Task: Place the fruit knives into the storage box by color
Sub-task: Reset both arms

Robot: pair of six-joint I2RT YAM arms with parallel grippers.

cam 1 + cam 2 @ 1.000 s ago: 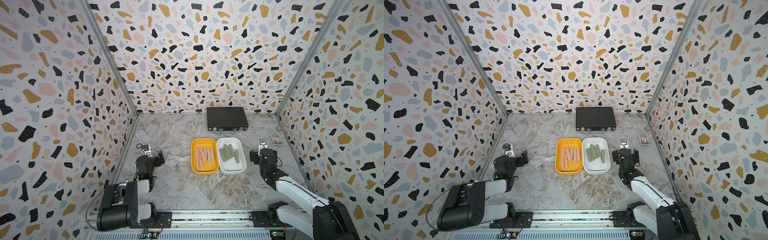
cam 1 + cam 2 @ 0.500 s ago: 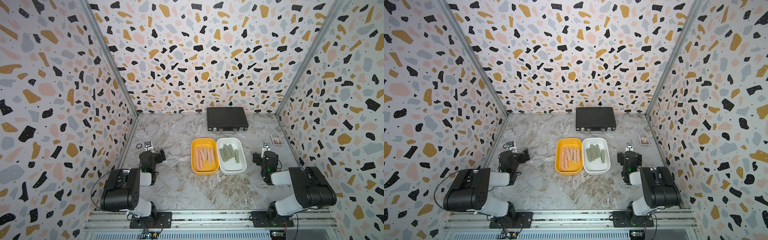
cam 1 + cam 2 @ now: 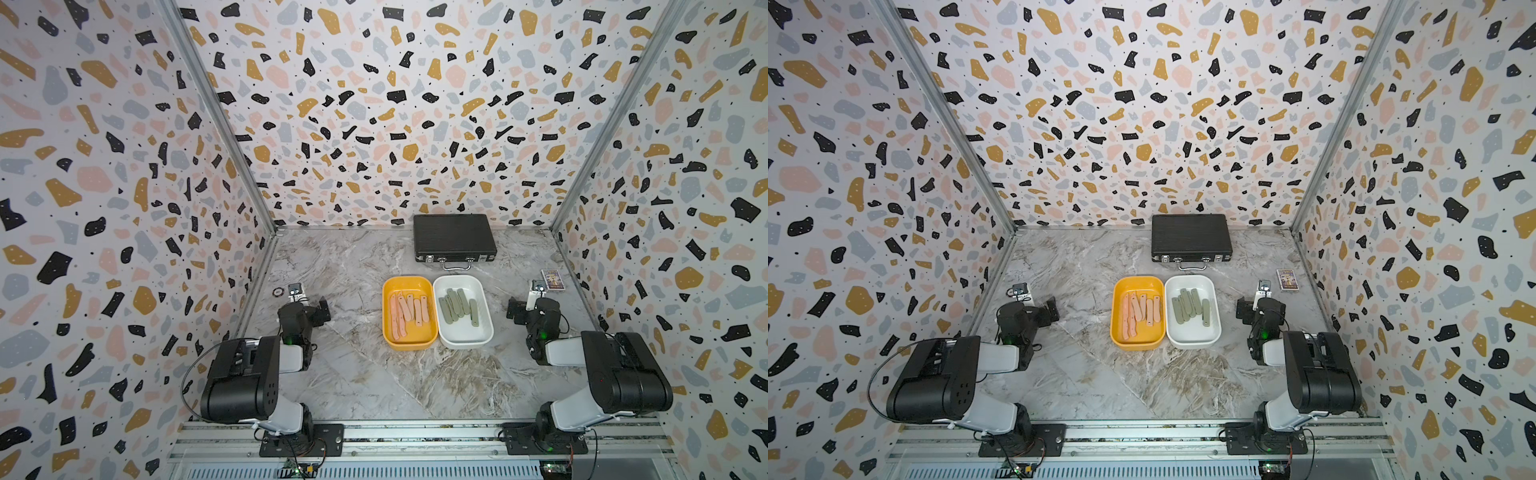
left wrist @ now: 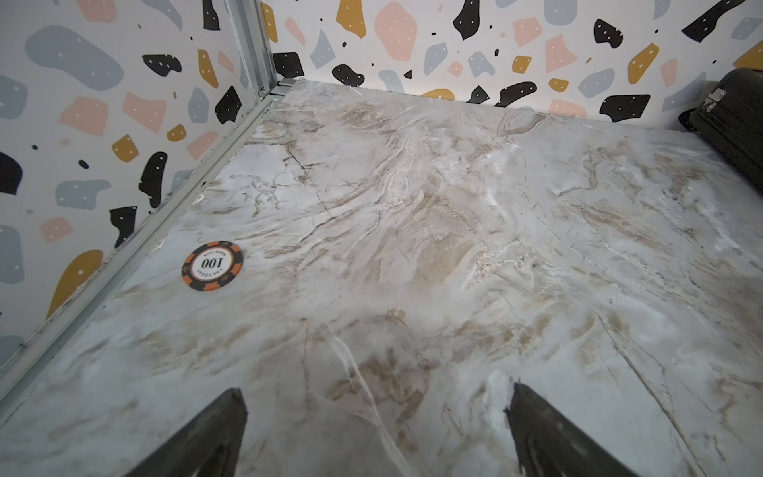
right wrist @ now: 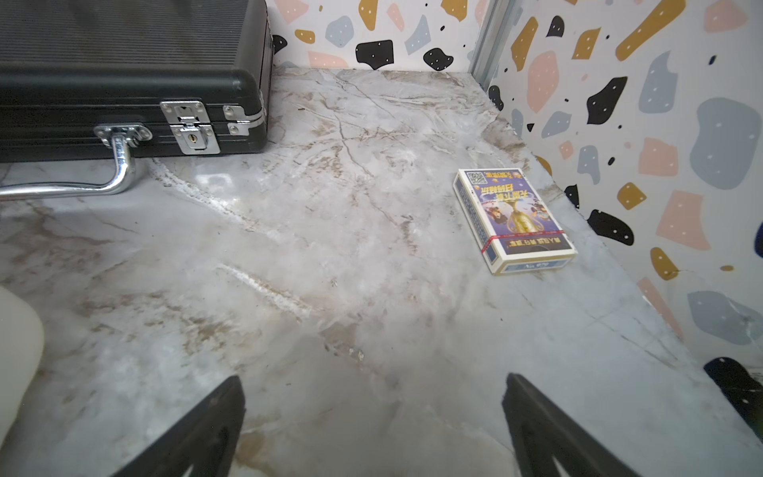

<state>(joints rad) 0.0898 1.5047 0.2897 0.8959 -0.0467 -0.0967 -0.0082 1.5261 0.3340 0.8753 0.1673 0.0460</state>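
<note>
Finding the pink fruit knives (image 3: 409,313) lying in the yellow tub (image 3: 411,345) and the green fruit knives (image 3: 454,306) in the white tub (image 3: 467,344) alongside. Hanging the left gripper (image 4: 376,388) and right gripper (image 5: 371,378) spread wide and empty over bare table (image 4: 413,247). Judging the knives light, stiff and slick, so pinching across the narrow sides at mid-length.

I saw a grey marble-patterned tabletop (image 3: 357,374) carrying five things. At its middle sat a mustard-yellow tub (image 3: 409,345), with a white tub (image 3: 467,344) just beside it on the right. A black briefcase (image 3: 453,237) lay flat at the far edge, handle toward me. A small card box (image 3: 552,279) lay by the right wall, and an orange-and-black poker chip (image 4: 212,266) by the left wall.
</note>
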